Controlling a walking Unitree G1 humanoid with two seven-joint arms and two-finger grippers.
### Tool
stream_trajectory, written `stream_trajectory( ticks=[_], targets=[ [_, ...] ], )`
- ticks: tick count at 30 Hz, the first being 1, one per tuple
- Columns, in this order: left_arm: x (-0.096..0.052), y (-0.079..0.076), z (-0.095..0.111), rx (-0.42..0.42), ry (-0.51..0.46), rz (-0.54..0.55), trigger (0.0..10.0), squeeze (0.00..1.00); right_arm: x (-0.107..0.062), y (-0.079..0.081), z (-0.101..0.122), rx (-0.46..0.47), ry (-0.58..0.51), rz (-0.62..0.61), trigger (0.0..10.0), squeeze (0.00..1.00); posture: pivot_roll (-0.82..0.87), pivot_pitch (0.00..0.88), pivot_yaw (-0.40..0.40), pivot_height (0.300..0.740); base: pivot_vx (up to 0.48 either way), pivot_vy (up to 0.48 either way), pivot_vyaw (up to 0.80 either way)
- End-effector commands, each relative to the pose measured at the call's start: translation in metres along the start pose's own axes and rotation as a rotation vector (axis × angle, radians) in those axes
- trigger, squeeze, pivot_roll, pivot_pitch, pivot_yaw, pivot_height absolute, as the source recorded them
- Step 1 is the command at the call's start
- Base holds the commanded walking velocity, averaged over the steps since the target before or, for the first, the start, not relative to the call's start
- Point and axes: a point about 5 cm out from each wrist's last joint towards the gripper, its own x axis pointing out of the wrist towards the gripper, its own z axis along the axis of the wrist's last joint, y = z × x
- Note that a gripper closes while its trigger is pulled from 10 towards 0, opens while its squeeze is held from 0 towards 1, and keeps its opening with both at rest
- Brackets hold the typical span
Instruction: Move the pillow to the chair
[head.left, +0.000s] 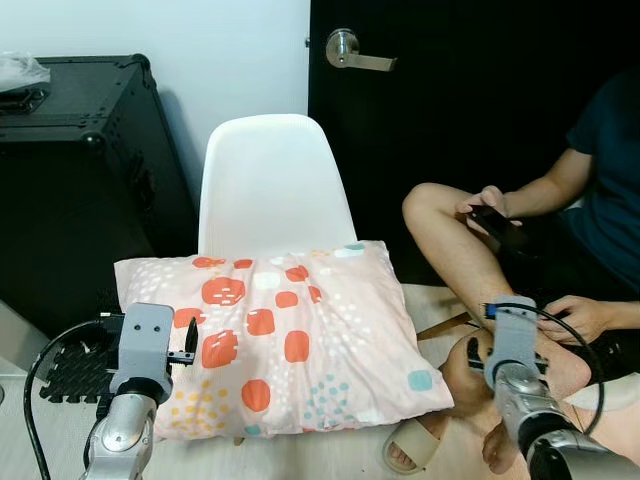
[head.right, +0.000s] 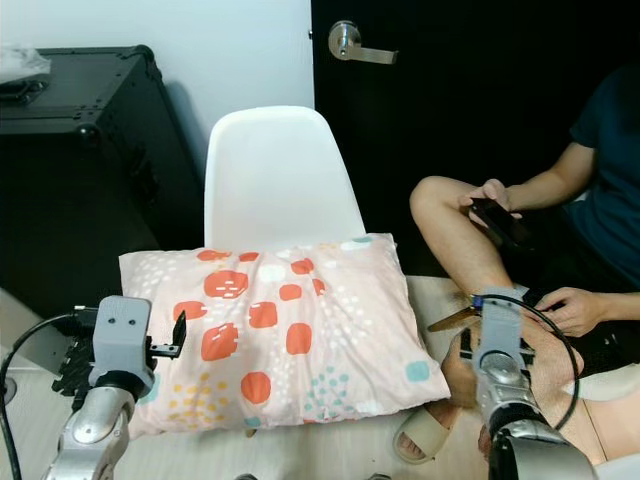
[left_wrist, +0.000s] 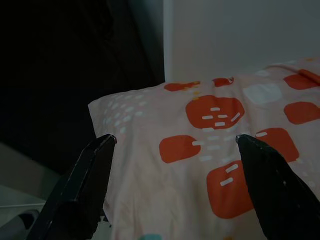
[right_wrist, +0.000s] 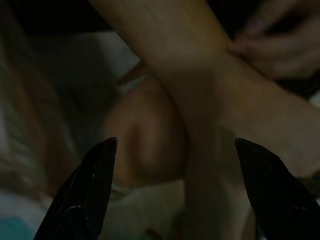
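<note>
The pillow (head.left: 290, 335) is pale pink with orange-red patches and small teal dots. It lies on the seat of the white chair (head.left: 272, 180) and overhangs it at the front and both sides. My left gripper (left_wrist: 175, 140) is open at the pillow's left edge, its fingers (head.left: 190, 337) close beside the fabric and holding nothing. My right gripper (right_wrist: 175, 142) is open off the pillow's right corner, pointing at a person's lower leg (right_wrist: 200, 100), with nothing between its fingers.
A person (head.left: 560, 220) sits at the right holding a phone (head.left: 495, 222), one sandalled foot (head.left: 415, 445) on the floor near my right arm. A large black case (head.left: 80, 170) stands at the left. A black door (head.left: 450, 90) is behind the chair.
</note>
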Motion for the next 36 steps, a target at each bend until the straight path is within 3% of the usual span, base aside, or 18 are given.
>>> stream_trajectory(
  ticks=[1,4,8,9,11,12,15,16,19,24,30,36],
  targets=[
    [-0.001,0.004,-0.003,0.016,0.021,0.001,10.0,0.0,-0.001,-0.007,-0.013,-0.003,0.051,-0.024,10.0,0.0,0.15,0.18,0.003,0.74,0.0,0.0,0.0],
    [0.0,0.005,-0.004,0.019,0.027,0.002,10.0,0.0,-0.002,-0.008,-0.014,-0.005,0.047,-0.036,10.0,0.0,0.15,0.177,0.007,0.74,0.0,0.0,0.0],
    [0.0,0.005,-0.004,0.018,0.029,0.001,10.0,0.0,-0.001,0.0,-0.006,0.069,-0.002,0.005,10.0,0.0,0.15,0.171,0.009,0.74,0.0,0.0,0.0],
    [0.001,0.004,-0.003,0.013,0.026,0.003,10.0,0.0,-0.002,0.015,0.007,0.124,-0.059,0.095,10.0,0.0,0.15,0.167,0.008,0.74,0.0,0.0,0.0],
    [0.002,0.004,-0.003,0.012,0.025,0.004,10.0,0.0,-0.002,0.019,0.011,0.133,-0.079,0.127,10.0,0.0,0.15,0.167,0.008,0.74,0.0,0.0,0.0],
    [0.003,0.004,-0.002,0.008,0.024,0.008,10.0,0.0,-0.004,0.032,0.019,0.135,-0.13,0.203,10.0,0.0,0.15,0.161,0.005,0.74,0.0,0.0,0.0],
    [0.008,0.003,-0.001,-0.012,0.017,0.021,10.0,0.0,-0.018,0.074,0.042,0.077,-0.319,0.467,10.0,0.0,0.14,0.14,0.007,0.74,0.0,0.0,0.0],
    [0.008,0.003,0.0,-0.018,0.015,0.022,10.0,0.0,-0.02,0.079,0.043,0.064,-0.338,0.493,10.0,0.0,0.14,0.14,0.007,0.74,0.0,0.0,0.0],
    [0.01,0.001,-0.001,-0.022,0.015,0.019,10.0,0.0,-0.026,0.089,0.044,0.055,-0.384,0.55,10.0,0.0,0.13,0.129,0.01,0.74,0.0,0.0,0.0],
    [0.013,-0.01,0.0,-0.071,0.011,0.012,10.0,0.0,-0.042,0.109,0.046,0.158,-0.47,0.65,10.0,0.0,0.11,0.09,0.008,0.74,0.0,0.0,0.0],
    [0.02,-0.028,-0.001,-0.122,0.019,0.006,10.0,0.0,-0.056,0.122,0.037,0.213,-0.505,0.703,10.0,0.0,0.09,0.065,-0.004,0.74,0.0,0.0,0.0],
    [0.024,-0.031,-0.001,-0.127,0.02,0.011,10.0,0.0,-0.06,0.128,0.031,0.171,-0.499,0.744,10.0,0.0,0.08,0.049,-0.016,0.74,0.0,0.0,0.0]
  ],
)
